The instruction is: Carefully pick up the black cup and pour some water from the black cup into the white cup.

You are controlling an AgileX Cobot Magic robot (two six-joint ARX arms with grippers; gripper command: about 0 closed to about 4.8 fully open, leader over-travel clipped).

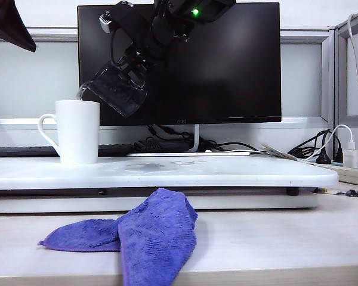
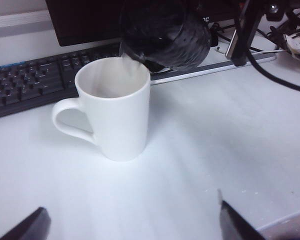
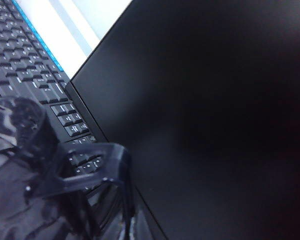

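Note:
The white cup (image 1: 77, 131) (image 2: 115, 115) stands upright on the left of the white board, handle to the left. Above its rim the black cup (image 1: 116, 89) (image 2: 165, 32) hangs tilted steeply, lip down over the white cup's mouth. My right gripper (image 1: 134, 62) is shut on it from above right. Water (image 2: 126, 56) shows as a pale streak from the lip into the white cup. In the right wrist view the black cup (image 3: 20, 165) fills the near corner, dark and glassy. My left gripper (image 2: 130, 220) is open and holds nothing, short of the white cup, with its fingers (image 2: 27, 227) wide apart.
A big black monitor (image 1: 227, 59) stands right behind both cups. A keyboard (image 2: 25, 85) lies behind the white cup. A purple cloth (image 1: 149, 232) lies on the desk in front of the white board (image 1: 227, 170). Cables and a charger (image 1: 346, 155) sit at the right.

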